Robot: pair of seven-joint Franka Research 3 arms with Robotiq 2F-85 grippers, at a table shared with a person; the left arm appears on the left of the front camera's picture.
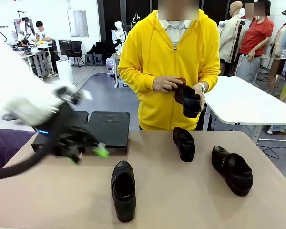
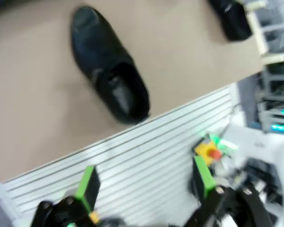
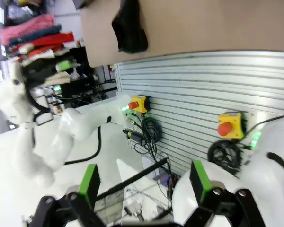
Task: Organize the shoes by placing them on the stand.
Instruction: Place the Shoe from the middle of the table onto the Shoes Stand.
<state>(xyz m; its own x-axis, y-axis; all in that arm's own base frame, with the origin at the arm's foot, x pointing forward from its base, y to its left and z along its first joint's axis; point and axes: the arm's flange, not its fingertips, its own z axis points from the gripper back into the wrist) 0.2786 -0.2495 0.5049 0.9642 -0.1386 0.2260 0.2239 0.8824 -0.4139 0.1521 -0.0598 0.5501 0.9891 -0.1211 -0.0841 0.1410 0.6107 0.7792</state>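
Three glossy black shoes lie on the tan table: one near the front middle (image 1: 123, 190), one farther back (image 1: 184, 143), one at the right (image 1: 231, 169). The person in a yellow hoodie holds another shoe (image 1: 189, 100) in both hands above the far edge. The black stand (image 1: 108, 125) sits at the back left. My left gripper (image 1: 89, 155), motion-blurred, hangs open just in front of the stand, left of the front shoe. In the left wrist view this gripper (image 2: 146, 182) is open and empty, over the table's near edge, with a shoe (image 2: 109, 82) beyond it. My right gripper (image 3: 144, 182) is open, off the table.
A ribbed metal panel (image 2: 146, 156) runs below the table's near edge, carrying yellow emergency-stop boxes (image 3: 229, 125). A white table (image 1: 248, 102) stands behind the person at the right. One shoe (image 3: 129, 26) lies close to the table edge in the right wrist view.
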